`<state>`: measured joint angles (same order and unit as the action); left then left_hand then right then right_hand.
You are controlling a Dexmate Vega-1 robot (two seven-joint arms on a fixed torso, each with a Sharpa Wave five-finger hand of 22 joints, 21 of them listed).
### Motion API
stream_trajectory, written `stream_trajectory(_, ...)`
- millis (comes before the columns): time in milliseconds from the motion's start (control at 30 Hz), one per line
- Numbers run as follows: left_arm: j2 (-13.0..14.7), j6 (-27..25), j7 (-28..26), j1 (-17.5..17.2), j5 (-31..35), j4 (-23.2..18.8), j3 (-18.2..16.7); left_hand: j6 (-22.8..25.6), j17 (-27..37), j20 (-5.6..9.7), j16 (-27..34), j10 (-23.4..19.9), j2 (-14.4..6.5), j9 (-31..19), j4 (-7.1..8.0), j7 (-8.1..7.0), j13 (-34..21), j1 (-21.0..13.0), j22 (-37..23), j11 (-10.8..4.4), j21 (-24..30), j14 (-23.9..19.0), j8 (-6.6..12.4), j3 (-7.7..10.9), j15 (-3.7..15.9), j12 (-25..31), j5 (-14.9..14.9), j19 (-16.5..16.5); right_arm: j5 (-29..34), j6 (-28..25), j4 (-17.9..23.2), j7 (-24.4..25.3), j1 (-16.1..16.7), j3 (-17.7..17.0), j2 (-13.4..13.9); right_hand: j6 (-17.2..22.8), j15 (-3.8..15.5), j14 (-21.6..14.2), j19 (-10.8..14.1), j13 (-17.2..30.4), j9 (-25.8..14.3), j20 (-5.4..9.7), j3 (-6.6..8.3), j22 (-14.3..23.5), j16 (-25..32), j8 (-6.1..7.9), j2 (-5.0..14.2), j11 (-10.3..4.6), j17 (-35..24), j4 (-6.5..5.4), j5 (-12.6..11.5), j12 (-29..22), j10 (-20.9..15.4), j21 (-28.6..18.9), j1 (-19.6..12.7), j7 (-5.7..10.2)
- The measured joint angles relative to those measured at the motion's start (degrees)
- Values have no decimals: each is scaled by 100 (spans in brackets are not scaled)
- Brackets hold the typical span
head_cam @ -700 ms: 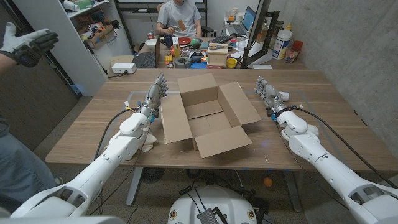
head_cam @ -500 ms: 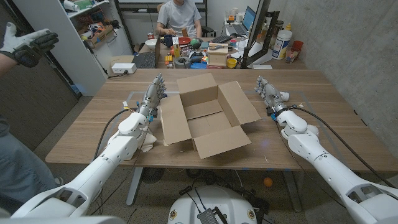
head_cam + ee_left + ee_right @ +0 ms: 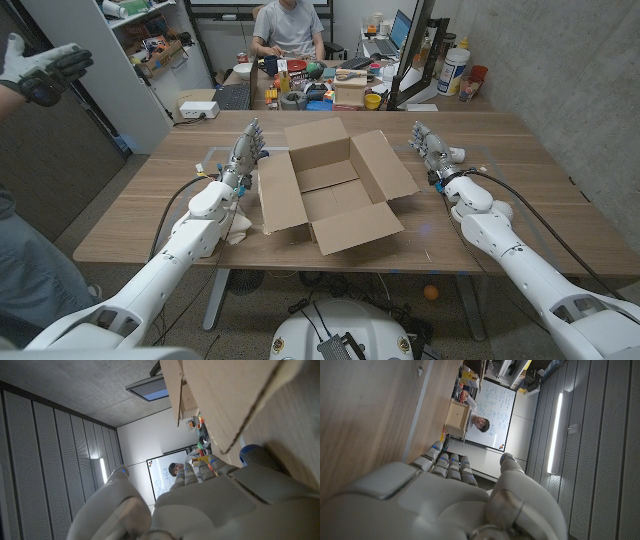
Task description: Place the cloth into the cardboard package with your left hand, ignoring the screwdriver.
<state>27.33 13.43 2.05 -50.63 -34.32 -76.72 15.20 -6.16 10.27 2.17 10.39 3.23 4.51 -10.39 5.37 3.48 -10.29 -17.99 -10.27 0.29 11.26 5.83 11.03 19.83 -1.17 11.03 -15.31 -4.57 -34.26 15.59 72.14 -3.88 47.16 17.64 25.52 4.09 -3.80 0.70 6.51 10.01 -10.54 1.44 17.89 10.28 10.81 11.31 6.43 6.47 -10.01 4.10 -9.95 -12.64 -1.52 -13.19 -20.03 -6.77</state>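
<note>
An open cardboard box (image 3: 332, 192) sits mid-table with its flaps spread. A cream cloth (image 3: 240, 228) lies crumpled on the table to the box's left, partly under my left forearm. My left hand (image 3: 246, 156) stands beside the box's left flap with its fingers stretched out, holding nothing. The left wrist view shows that hand's palm (image 3: 210, 505) next to a box flap (image 3: 225, 400). To the right of the box, my right hand (image 3: 430, 150) also has its fingers extended and holds nothing. In the right wrist view its palm (image 3: 445, 500) is over the wooden table (image 3: 370, 410).
A small white object (image 3: 457, 154) lies just beyond my right hand. Small connectors on my own wiring lie left of my left hand. A person's gloved hand (image 3: 42, 70) is raised at the far left. Another person sits at a cluttered desk (image 3: 320, 90) behind the table.
My left hand and forearm have edged slightly left, away from the box flap. The right arm, box and cloth have stayed put.
</note>
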Motion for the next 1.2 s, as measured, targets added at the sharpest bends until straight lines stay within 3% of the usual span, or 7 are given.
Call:
stream_trajectory(767,575,-74,-105,-810,58,-915,-537,-51,-1,-14,0,0,-31,-15,-17,51,1,-76,1,0,0,7,0,-17,-7,0,-49,-49,229,-105,452,349,242,-112,-103,24,1,0,20,-1,1,-21,0,-1,0,0,0,-1,1,0,1,0,0,0,0,-23)
stream_trajectory(1200,1233,57,105,-1249,177,-1220,-822,-92,-1,-14,0,0,-79,-14,-40,30,1,-170,1,0,0,7,0,7,-7,-1,-49,-49,400,-140,855,780,522,-52,-170,31,-19,-21,20,-1,1,-21,0,-1,0,0,30,-2,1,0,1,0,0,28,-29,-31)
